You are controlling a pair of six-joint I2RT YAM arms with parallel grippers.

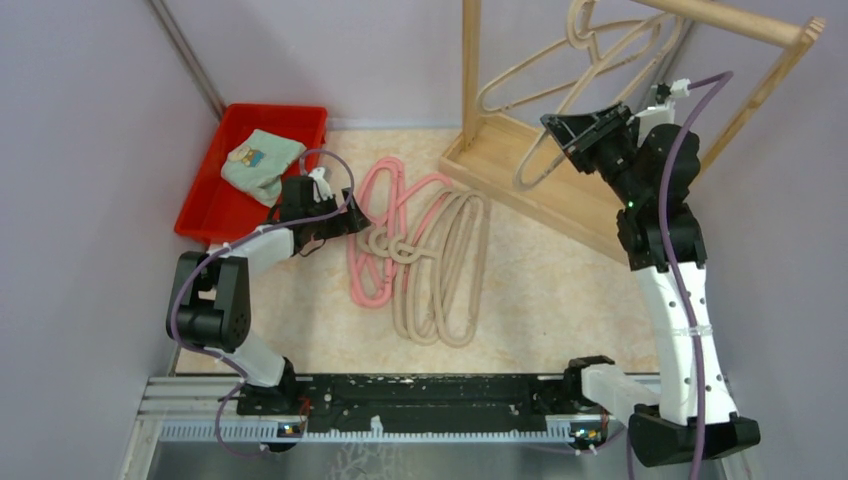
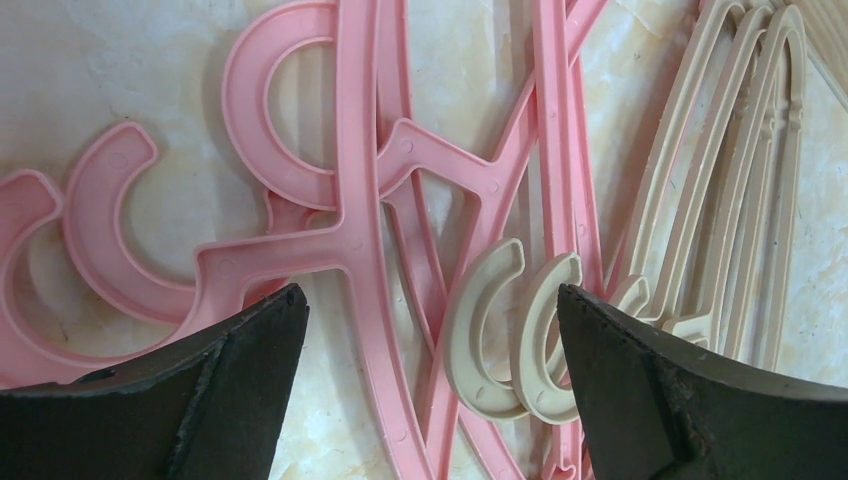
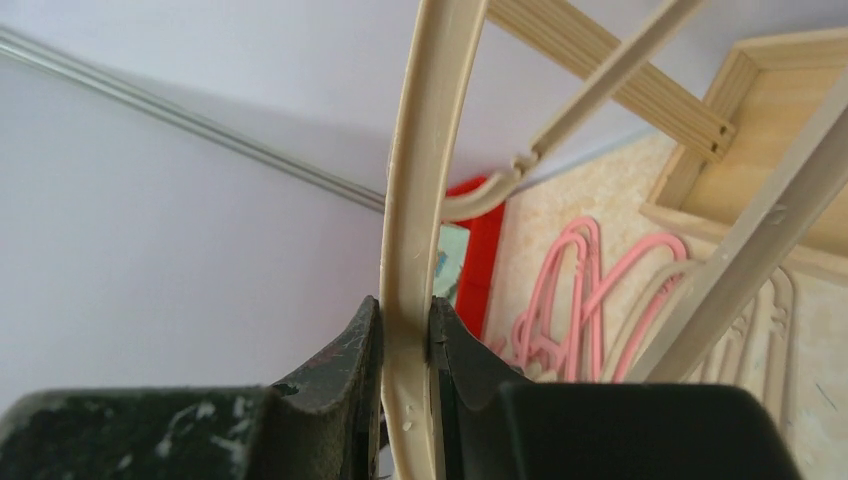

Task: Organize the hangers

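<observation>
Left hand (image 2: pixel 430 330): we hold it wide open, low over the pile, gripping nothing.
Pink hangers (image 2: pixel 355 200): flat on the surface (image 1: pixel 560 290), overlapping, hooks interlocked.
Beige hangers (image 1: pixel 443 270): nested just right of the pink, hooks touching them.
Handling: we judge them light, stiff, smooth plastic that snags by the hooks. We would take one by its neck, below the hook.
Right hand (image 3: pixel 405 335): clamped on the rim of a raised hanger (image 3: pixel 412 170) beside the wooden rack (image 1: pixel 470 90). We cannot tell whether its hook sits on the rail.

No readable text, labels, brands, numbers or signs on anything in view
</observation>
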